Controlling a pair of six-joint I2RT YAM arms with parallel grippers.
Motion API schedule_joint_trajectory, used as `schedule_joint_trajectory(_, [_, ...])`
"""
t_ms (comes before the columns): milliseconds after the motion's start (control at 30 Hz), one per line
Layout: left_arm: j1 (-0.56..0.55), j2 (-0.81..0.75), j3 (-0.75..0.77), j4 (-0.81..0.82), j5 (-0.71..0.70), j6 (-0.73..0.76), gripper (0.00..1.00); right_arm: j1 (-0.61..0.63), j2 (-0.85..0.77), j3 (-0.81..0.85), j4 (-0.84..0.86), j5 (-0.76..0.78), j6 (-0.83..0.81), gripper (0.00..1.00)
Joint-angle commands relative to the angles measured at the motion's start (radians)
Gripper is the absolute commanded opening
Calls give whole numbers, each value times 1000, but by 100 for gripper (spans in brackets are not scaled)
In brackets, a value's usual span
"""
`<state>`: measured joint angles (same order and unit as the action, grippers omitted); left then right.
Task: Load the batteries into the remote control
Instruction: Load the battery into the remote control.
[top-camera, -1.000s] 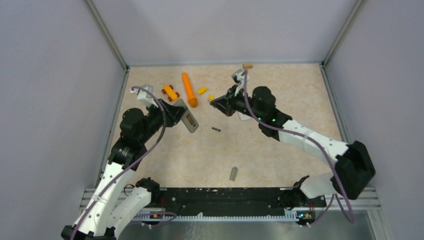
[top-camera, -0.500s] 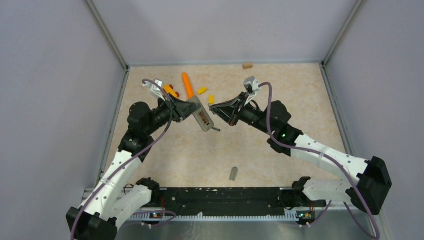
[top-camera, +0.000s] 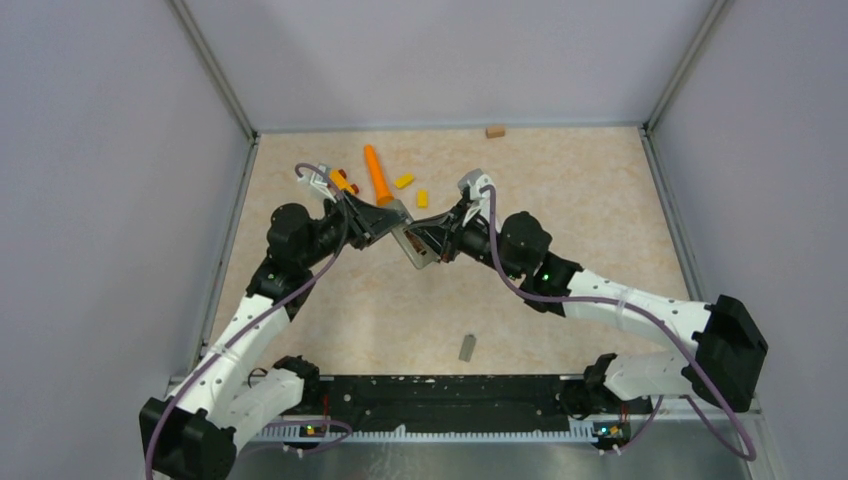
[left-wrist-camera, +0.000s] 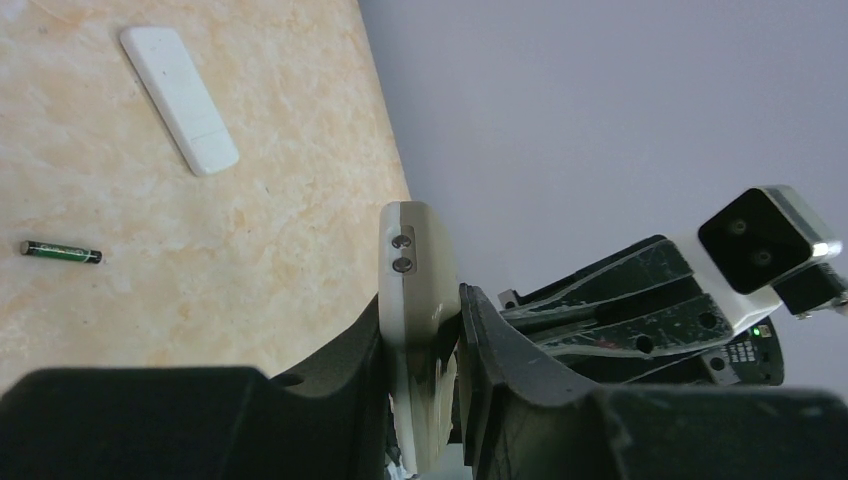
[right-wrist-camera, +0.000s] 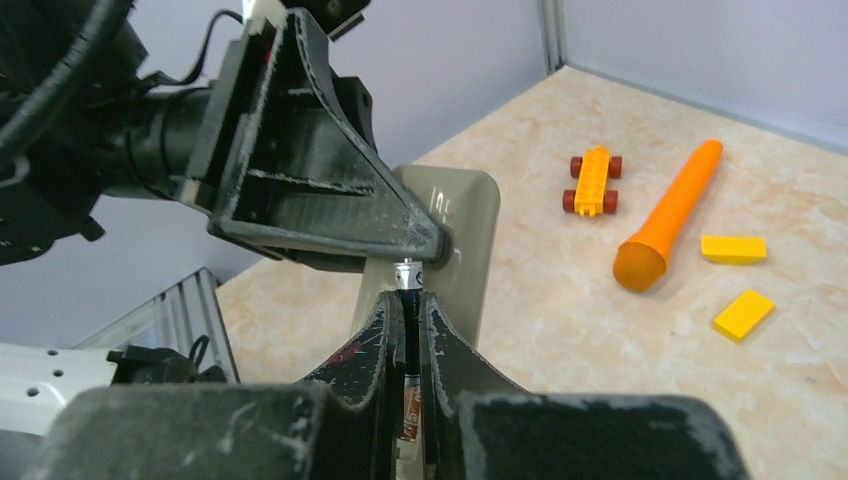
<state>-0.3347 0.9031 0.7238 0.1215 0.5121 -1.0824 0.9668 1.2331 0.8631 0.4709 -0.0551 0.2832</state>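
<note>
My left gripper (top-camera: 392, 222) is shut on a grey remote (top-camera: 412, 244) and holds it tilted above the table's middle. In the left wrist view its jaws (left-wrist-camera: 425, 325) clamp the remote (left-wrist-camera: 415, 262) edge-on. My right gripper (top-camera: 432, 240) is shut on a slim dark battery; its silvery end (right-wrist-camera: 404, 274) sticks out past the fingertips (right-wrist-camera: 405, 300) and touches the remote (right-wrist-camera: 465, 235). Another battery (left-wrist-camera: 60, 252) lies on the table in the left wrist view. Other batteries are out of view.
A small grey cover piece (top-camera: 466, 346) lies near the front. An orange cylinder (top-camera: 377, 178), a toy car (top-camera: 342, 181), two yellow blocks (top-camera: 403, 181) and a wooden block (top-camera: 494, 131) sit at the back. A white flat remote-like piece (left-wrist-camera: 180, 85) lies on the table.
Both arms have swung together over the table's middle. The left has moved the remote toward the right gripper, and the right has brought its battery up against the remote.
</note>
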Motion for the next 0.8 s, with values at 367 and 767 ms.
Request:
schedule_joint_trajectory(367, [4, 17, 2, 96, -20, -128, 0, 11, 36, 11, -4, 38, -31, 7])
schedule_joint_trajectory(767, [11, 20, 33, 34, -23, -111, 0, 10, 3, 44, -123, 27, -8, 17])
